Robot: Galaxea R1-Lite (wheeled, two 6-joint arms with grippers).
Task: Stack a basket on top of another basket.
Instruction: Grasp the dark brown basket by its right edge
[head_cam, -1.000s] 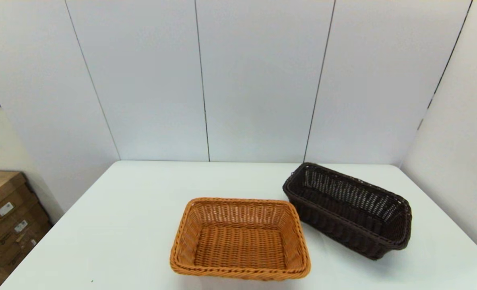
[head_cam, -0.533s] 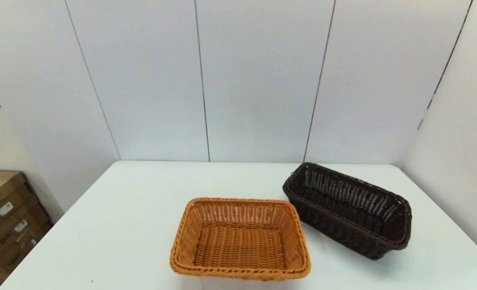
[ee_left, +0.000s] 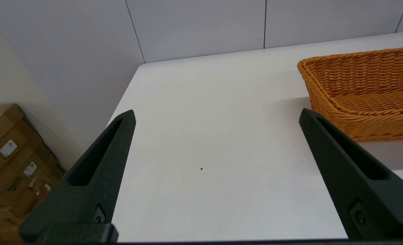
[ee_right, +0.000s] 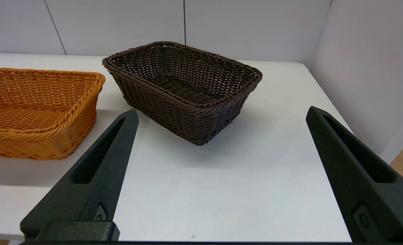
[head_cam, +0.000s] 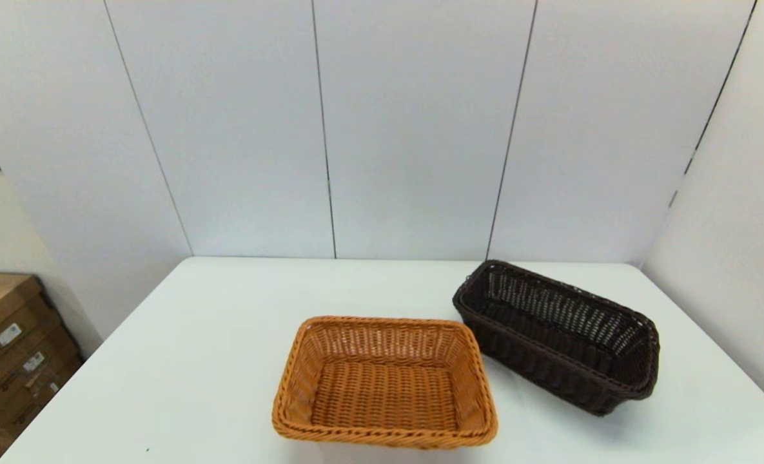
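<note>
While both hands (ee_left: 216, 115) (ee_right: 221, 114) gape wide, dark basket (head_cam: 557, 334), orange basket (head_cam: 385, 381) unmoved since before.

Grey panelled wall (head_cam: 414, 129); cardboard boxes (head_cam: 14, 361) stacked left.

Across the head views, I find nothing that has changed over the last second. My dark brown basket (head_cam: 559, 335) and the orange-tan basket (head_cam: 385, 383) lie just where they lay on the white table (head_cam: 214, 348), side by side and unstacked. Neither of my arms has come into the head view, and the wrist views give me no earlier picture to hold against.
</note>
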